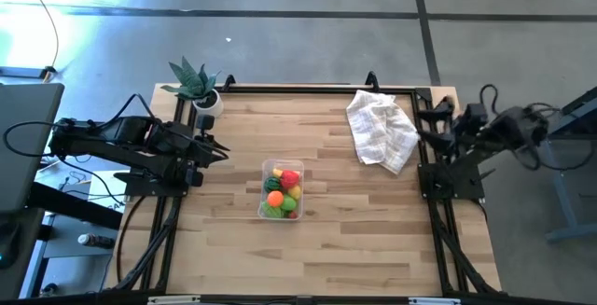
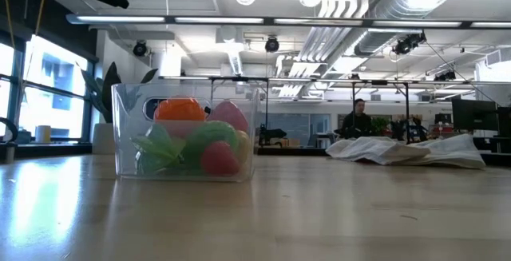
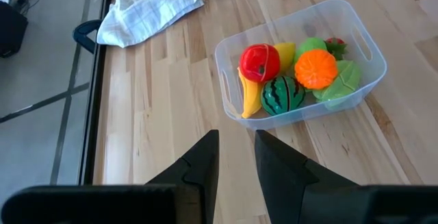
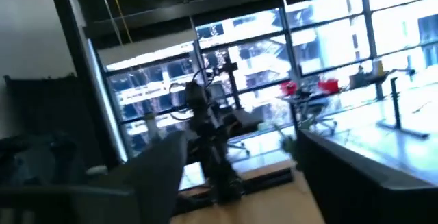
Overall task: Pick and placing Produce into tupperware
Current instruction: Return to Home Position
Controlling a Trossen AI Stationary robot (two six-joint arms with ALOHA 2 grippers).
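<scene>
Left arm: is lying folded low along the left edge of the table (image 1: 354, 240), its left gripper (image 1: 216, 148) pointing in toward the middle
Left claw: fingers are standing a narrow gap apart, holding nothing
Right arm: is sitting folded at the right edge, its right gripper (image 1: 427, 135) facing across the table
Right claw: fingers are closing from a wide gap, gripping nothing
Tupperware (image 1: 264, 170): is standing upright mid-table, well apart from both grippers, long axis running from far edge to near edge
Produce: is lying piled inside it; the banana (image 3: 250, 97) is stretching along one short wall, beside the watermelon (image 3: 280, 95), with the red piece (image 3: 259, 61) and orange (image 3: 315, 68) on top
Cloth (image 1: 382, 130): is lying crumpled near the far right corner
</scene>
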